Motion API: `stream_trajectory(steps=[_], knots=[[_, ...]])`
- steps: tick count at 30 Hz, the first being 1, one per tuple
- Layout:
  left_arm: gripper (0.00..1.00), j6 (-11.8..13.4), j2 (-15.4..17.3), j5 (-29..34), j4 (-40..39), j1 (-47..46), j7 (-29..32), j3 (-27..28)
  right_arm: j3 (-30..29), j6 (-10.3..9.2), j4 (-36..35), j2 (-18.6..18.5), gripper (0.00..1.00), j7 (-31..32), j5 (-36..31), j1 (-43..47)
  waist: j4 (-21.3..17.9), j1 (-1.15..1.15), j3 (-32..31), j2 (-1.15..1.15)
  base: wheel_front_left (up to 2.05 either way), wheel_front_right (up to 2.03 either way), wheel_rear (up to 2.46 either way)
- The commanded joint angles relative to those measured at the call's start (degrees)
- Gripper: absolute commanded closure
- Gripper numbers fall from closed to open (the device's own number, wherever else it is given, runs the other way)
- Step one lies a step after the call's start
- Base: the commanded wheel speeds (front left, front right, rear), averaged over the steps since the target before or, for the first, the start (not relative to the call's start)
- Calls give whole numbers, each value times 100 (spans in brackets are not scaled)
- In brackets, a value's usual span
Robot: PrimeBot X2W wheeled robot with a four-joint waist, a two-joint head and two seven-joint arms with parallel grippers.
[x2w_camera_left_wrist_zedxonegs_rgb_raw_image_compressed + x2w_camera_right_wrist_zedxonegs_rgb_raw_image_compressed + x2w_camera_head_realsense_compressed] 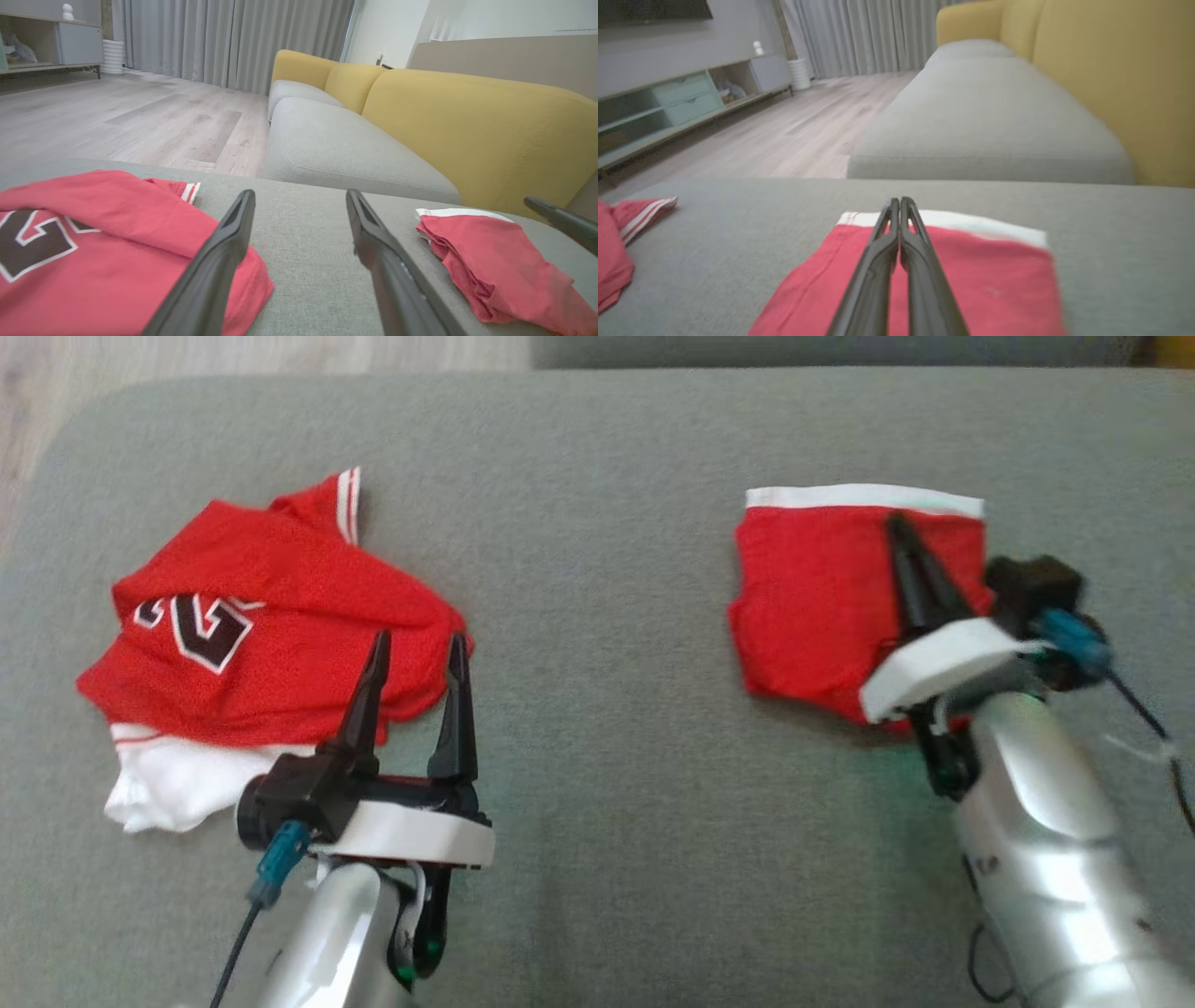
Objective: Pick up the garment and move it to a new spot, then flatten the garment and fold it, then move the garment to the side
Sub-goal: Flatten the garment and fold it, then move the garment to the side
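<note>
A crumpled red jersey with a black-and-white number and a white underside lies on the left of the grey cushion. My left gripper is open at its right edge, one finger over the cloth and one beyond it, holding nothing. In the left wrist view the jersey lies under the left finger of that gripper. A folded red garment with a white band lies at the right. My right gripper is shut and lies over it, tips near the white band; the right wrist view shows those tips above the garment.
Beyond the cushion's far edge stands another grey seat with a yellow backrest. Wooden floor lies to the far left, with a low cabinet and grey curtains behind. Bare grey fabric separates the two garments.
</note>
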Motion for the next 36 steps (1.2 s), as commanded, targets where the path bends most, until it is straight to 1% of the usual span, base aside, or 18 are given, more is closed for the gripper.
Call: stream_trajectory(steps=[1,4,5,6,7,11,15,18,28,33,36], knots=[[0,-26,40,58,-205,-39,-37,210,-74,-5,-362,37,100,-67,-86,191,-174,0,-171,0,0,0,0],[0,-41,40,73,-213,26,-37,257,-565,-5,-991,60,100,-67,-221,697,-319,0,-316,0,0,0,0],[0,-43,40,76,-211,49,-37,269,-714,-5,-1183,70,91,-68,-281,853,-357,0,-353,0,0,0,0],[0,-45,40,79,-209,72,-37,284,-846,-5,-1373,82,11,-68,-349,1013,-400,0,-396,0,0,0,0],[0,-50,40,80,-206,95,-37,291,-943,-5,-1542,94,0,-68,-408,1175,-431,0,-425,0,0,0,0],[0,-56,40,88,-181,206,-37,324,-1104,-5,-2079,128,0,-68,-536,1808,-554,0,-555,0,0,0,0],[0,-79,40,106,-146,329,-37,362,-973,-5,-2411,135,0,-68,-406,2295,-638,0,-644,0,0,0,0],[0,-92,40,116,-115,408,-37,392,-912,-5,-2515,136,0,-68,-331,2493,-679,0,-676,0,0,0,0],[0,-129,40,147,-71,425,-37,418,-865,-5,-2629,137,0,-69,-257,2500,-693,0,-647,0,0,0,0],[0,-144,40,146,-69,336,-37,331,-977,-5,-2569,137,0,-57,-275,2370,-593,0,-452,0,0,0,0],[0,-144,40,150,-75,256,-37,271,-1055,-5,-2387,137,0,112,-307,2126,-509,0,-263,0,0,0,0]])
